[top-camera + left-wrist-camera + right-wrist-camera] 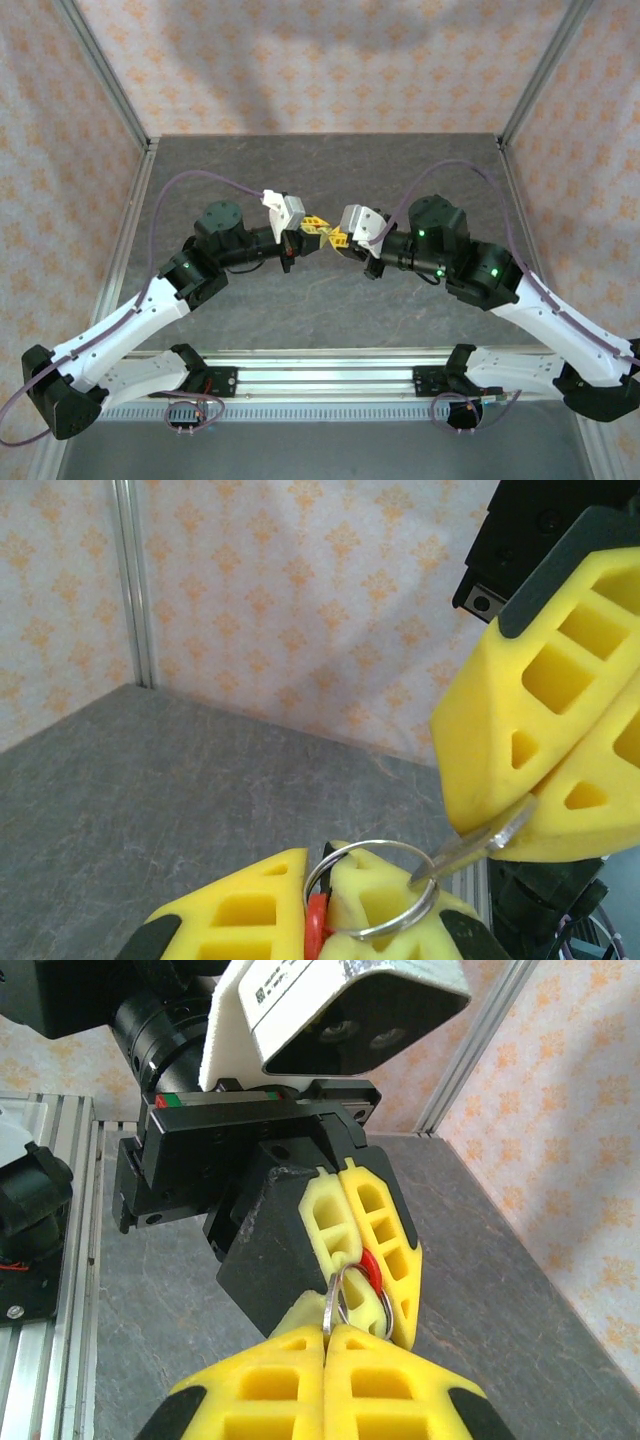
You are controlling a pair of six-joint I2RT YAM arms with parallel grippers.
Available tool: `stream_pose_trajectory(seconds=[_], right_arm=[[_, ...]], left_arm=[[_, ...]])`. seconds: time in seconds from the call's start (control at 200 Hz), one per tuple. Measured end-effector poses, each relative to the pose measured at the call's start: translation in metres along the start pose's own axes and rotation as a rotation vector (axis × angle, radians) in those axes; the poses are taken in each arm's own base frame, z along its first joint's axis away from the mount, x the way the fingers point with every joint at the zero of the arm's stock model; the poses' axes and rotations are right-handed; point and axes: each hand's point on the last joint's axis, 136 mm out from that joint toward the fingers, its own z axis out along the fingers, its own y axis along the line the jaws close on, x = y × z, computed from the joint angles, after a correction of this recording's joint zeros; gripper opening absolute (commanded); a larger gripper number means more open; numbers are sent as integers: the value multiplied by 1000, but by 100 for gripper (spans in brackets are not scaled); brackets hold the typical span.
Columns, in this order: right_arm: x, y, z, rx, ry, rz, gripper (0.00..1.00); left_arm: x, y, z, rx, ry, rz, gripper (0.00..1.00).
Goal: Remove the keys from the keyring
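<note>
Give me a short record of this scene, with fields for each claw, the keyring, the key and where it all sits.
left claw: shut, pinching the keyring together with a red piece
right claw: shut on the silver key
silver key: free end reaches the keyring, not yet off it
red piece: mostly hidden between the fingers, kind unclear
place: both claws meet tip to tip in the air above the grey table
</note>
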Motion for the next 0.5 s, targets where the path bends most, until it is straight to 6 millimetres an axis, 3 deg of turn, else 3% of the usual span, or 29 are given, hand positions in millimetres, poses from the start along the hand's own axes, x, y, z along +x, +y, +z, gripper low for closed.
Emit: stream_pose_trajectory(seconds=[0.501], right_arm=[[-6, 8, 4, -34, 0, -18, 0]], left_arm=[[-1, -6, -2, 47, 29, -17, 0]])
